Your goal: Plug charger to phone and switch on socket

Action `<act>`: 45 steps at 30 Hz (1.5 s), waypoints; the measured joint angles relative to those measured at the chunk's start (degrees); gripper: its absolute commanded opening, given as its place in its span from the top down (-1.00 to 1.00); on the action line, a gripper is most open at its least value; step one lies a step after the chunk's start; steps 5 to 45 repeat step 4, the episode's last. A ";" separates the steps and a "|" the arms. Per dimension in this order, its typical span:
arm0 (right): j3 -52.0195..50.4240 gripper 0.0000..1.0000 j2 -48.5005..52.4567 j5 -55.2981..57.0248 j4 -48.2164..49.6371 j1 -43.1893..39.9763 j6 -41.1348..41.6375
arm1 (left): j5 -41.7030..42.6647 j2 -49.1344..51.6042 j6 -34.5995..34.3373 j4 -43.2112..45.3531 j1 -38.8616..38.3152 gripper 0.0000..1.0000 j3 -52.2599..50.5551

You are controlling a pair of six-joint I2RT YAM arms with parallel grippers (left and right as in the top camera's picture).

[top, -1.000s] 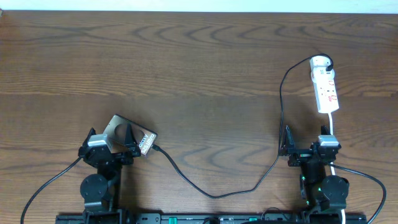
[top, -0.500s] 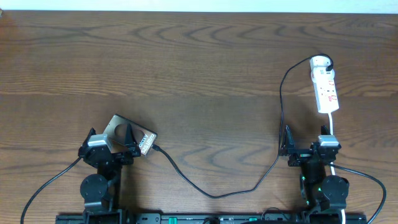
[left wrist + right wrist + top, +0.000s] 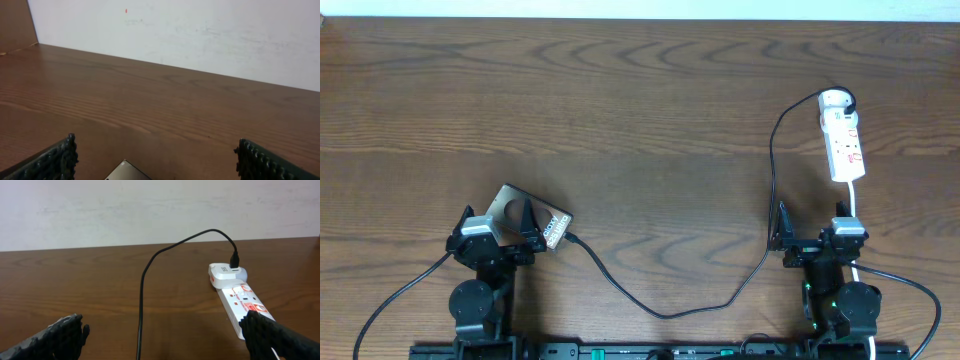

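In the overhead view the phone lies tilted at the near left, lettering end to the right. My left gripper is open, its fingers to either side of the phone's left part. Only a phone corner shows in the left wrist view, low between the open fingers. The black charger cable runs from the phone's right end in a loop to the white socket at the far right. I cannot tell whether the tip is seated. My right gripper is open and empty near the socket's white cord.
In the right wrist view the charger cable runs between the open fingers to a white adapter on the socket. Thick black arm cables trail at the near edge. A pale wall stands behind the table.
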 measured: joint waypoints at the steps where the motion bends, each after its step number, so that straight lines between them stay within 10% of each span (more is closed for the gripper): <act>1: 0.00 -0.98 0.00 0.00 0.00 0.00 0.00 | 0.00 0.00 0.00 0.00 0.00 -0.96 0.00; 45: 0.00 -0.99 0.00 0.00 0.00 0.00 0.00 | 0.00 0.00 0.00 0.00 0.00 -0.96 0.02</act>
